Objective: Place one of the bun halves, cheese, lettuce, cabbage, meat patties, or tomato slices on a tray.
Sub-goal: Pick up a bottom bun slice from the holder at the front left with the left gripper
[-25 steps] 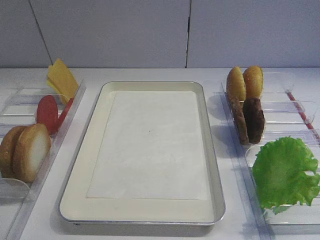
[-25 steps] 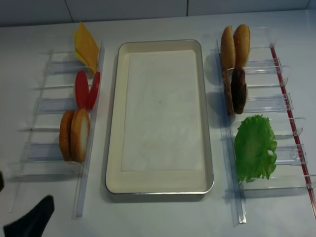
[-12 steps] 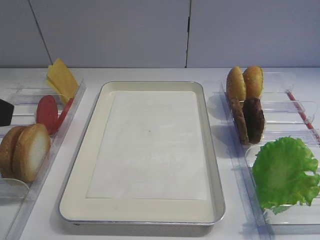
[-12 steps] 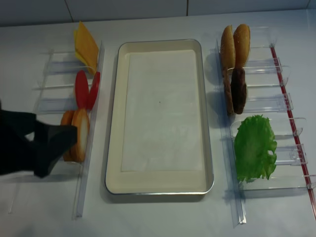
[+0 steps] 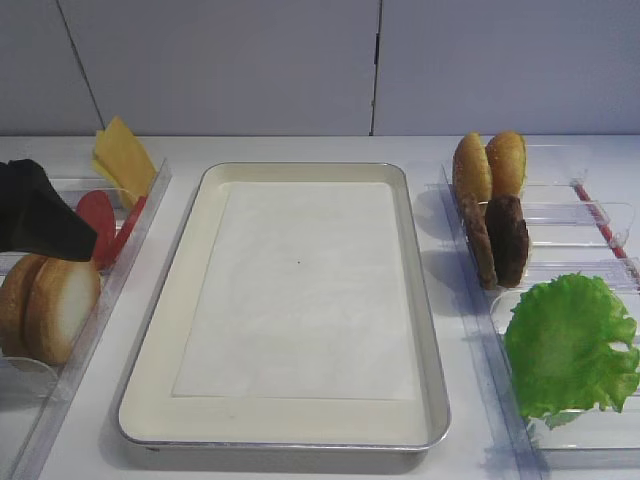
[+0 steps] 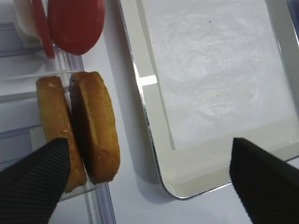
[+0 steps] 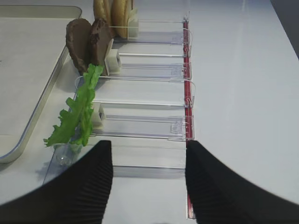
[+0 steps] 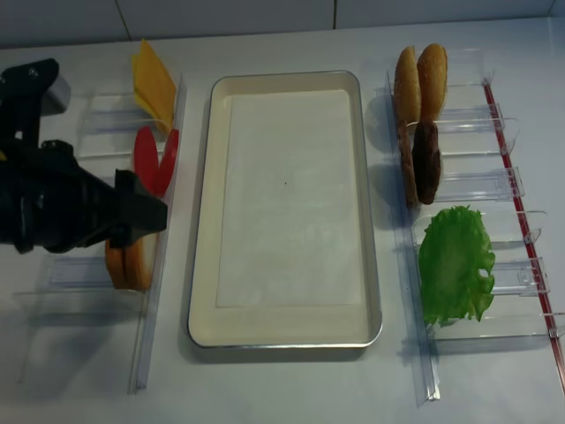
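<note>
The left gripper [image 6: 145,182] hangs with its jaws spread wide and nothing between them, directly above the two bun halves [image 6: 77,133] that stand on edge in a clear plastic bin [image 8: 84,274] left of the tray. A second ago this arm was barely in the overhead view, low at the corner; half a second ago it was sliding in beside the buns; now its dark body [image 8: 71,208] covers the tops of them. In the left wrist view one finger [image 6: 32,182] sits over the outer bun and the other [image 6: 264,179] hangs out past the tray's corner, so the jaws are not yet straddling a single half. That suggests the approach is nearly over and the pick has not started; the jaws likely need to shift over the buns before coming down and closing.

The tray [image 5: 160,300] holds only its white paper sheet [image 5: 300,290]. Tomato slices [image 5: 100,225] and cheese [image 5: 122,155] stand untouched further along the left bins.

The right gripper [image 7: 148,179] waits with its fingers apart and empty, near the lettuce [image 7: 77,114] and meat patties [image 7: 88,42], well away from the work.
</note>
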`<action>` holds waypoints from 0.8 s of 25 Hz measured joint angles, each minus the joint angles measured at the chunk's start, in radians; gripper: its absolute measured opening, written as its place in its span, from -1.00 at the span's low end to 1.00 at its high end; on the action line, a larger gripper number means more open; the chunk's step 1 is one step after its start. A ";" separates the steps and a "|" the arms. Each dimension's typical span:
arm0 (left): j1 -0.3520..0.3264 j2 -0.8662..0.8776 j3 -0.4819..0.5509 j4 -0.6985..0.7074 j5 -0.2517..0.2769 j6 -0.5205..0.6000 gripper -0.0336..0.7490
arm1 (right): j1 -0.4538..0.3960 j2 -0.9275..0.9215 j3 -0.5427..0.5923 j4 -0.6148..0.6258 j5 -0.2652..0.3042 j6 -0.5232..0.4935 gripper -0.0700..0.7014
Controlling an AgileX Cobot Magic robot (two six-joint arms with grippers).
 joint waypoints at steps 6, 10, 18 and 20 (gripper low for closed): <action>-0.008 0.057 -0.004 -0.036 -0.018 0.028 0.79 | 0.000 0.000 0.000 0.000 0.000 0.000 0.22; -0.055 0.091 -0.030 -0.040 -0.034 0.032 0.79 | 0.000 0.000 0.000 0.000 0.000 0.000 0.22; -0.162 0.152 -0.089 0.150 -0.038 -0.154 0.79 | 0.000 0.000 0.000 0.000 0.000 0.000 0.22; -0.173 0.167 -0.091 0.168 -0.038 -0.188 0.79 | 0.000 0.000 0.000 0.000 0.000 0.000 0.22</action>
